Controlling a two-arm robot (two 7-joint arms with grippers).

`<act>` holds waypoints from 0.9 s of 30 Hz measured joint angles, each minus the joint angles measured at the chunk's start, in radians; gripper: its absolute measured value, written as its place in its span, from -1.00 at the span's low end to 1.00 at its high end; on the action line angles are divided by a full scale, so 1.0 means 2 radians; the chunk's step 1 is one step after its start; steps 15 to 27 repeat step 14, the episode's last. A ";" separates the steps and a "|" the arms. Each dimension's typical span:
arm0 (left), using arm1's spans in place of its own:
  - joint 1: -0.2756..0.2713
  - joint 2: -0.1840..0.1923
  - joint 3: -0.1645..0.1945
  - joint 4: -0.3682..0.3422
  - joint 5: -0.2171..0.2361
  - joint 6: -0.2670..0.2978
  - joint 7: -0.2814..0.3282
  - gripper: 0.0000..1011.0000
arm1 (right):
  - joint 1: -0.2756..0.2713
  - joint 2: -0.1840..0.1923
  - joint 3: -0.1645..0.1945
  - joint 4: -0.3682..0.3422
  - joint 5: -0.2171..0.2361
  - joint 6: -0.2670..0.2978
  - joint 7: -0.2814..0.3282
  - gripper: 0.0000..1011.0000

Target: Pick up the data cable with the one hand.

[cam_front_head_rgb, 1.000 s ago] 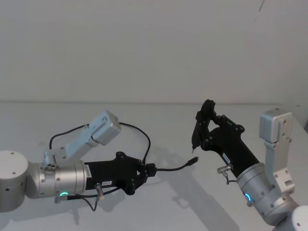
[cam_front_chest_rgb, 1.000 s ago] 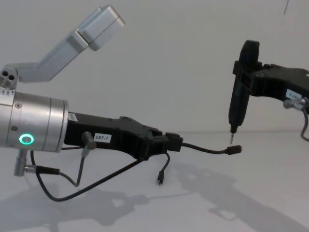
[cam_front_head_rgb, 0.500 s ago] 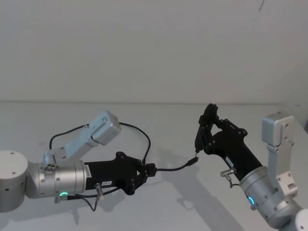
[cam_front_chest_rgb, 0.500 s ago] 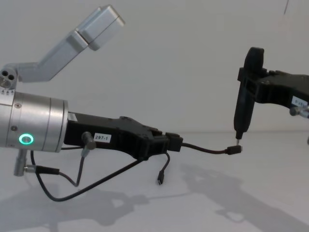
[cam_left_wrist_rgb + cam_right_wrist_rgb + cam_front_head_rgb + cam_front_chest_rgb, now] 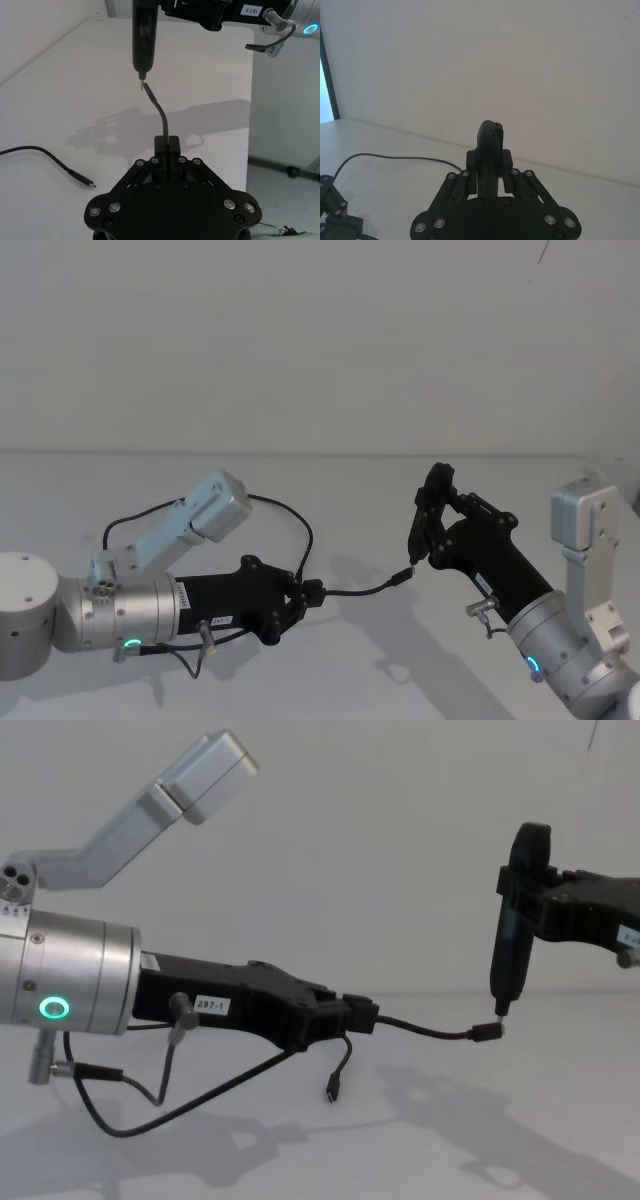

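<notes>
Chest view: data cable [image 5: 425, 1030] is pinched in the left gripper [image 5: 355, 1018], free end running toward 3 o'clock, plug [image 5: 487, 1032] touching or just under the metal tip of the black pen-like tool in the right gripper [image 5: 503, 1008], whose fingers look clamped around it; both above the white table [image 5: 560, 1120], slack dangling at 6 o'clock

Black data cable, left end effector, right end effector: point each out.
Thin black data cable [image 5: 432, 1031], chest view, span past the grip.
Black plastic left end effector [image 5: 358, 1014], chest view, tips clamping it.
Black right end effector [image 5: 503, 1009], chest view, holding the pale-tipped tool.
</notes>
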 joint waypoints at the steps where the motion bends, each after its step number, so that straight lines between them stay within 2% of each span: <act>1: 0.000 0.000 0.000 0.000 0.000 0.000 0.000 -0.92 | -0.001 0.001 0.001 -0.001 0.000 0.001 0.002 -0.45; 27: 0.000 0.000 0.000 0.000 0.000 0.000 0.000 -0.92 | -0.007 0.008 0.006 -0.012 0.005 0.005 0.009 -0.45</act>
